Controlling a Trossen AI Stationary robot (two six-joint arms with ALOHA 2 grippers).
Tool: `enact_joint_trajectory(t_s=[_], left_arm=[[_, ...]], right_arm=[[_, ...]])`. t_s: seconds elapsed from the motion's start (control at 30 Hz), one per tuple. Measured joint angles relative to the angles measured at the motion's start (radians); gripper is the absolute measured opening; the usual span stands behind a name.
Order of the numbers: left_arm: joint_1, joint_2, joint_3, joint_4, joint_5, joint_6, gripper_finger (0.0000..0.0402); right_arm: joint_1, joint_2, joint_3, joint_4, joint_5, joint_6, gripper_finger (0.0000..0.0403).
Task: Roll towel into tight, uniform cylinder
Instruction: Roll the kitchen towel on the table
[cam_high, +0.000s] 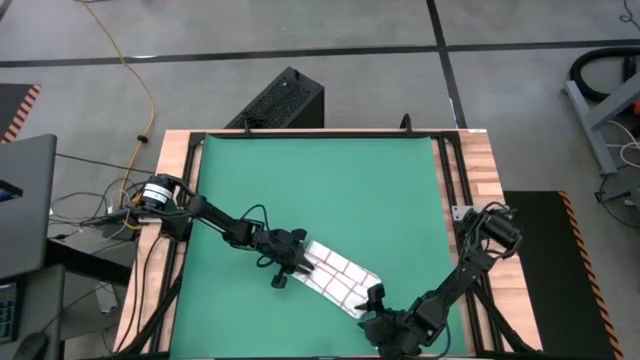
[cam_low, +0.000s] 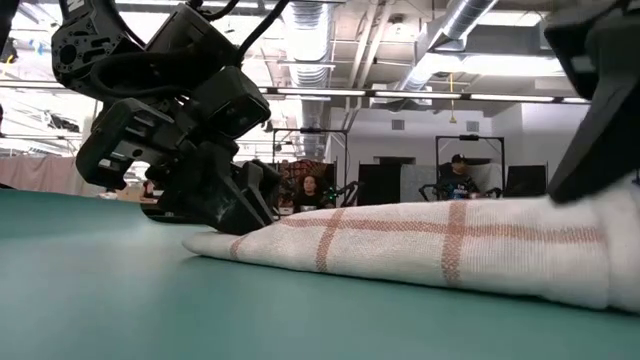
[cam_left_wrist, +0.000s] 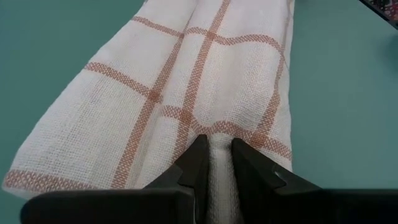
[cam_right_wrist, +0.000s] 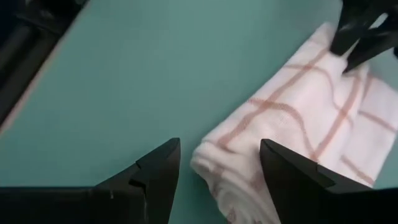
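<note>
towel (cam_high: 338, 277) lying folded lower centre of mat (cam_high: 320, 190) | left end effector (cam_left_wrist: 215, 163) pinching its upper-left end | right end effector (cam_right_wrist: 219, 163) hovering spread at lower-right end | advice: keeping ends aligned, tension even

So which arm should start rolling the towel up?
Probably the left. Its claw is already pinched on one short end of the folded towel. The right claw is open at the far end, gripping nothing.

white red-checked towel (cam_high: 338, 277), folded into a long flattened strip, lying diagonally on green mat (cam_high: 320, 190)
</note>
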Motion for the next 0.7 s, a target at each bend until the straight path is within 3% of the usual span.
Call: enact_joint_trajectory(t_s=[0.33,0.47,0.7], left_arm=[[0.000,0.000,0.000,0.000,0.006,-0.027,0.0056],[0.000,0.000,0.000,-0.001,0.009,-0.037,0.0056],[-0.001,0.000,0.000,-0.001,0.024,-0.037,0.0056]], right_arm=[[0.002,0.050,0.003,-0.005,0.053,0.002,0.0245],[0.018,0.041,0.014,-0.084,0.103,0.005,0.0245],[0.008,0.051,0.019,-0.209,0.086,0.071,0.0245]])
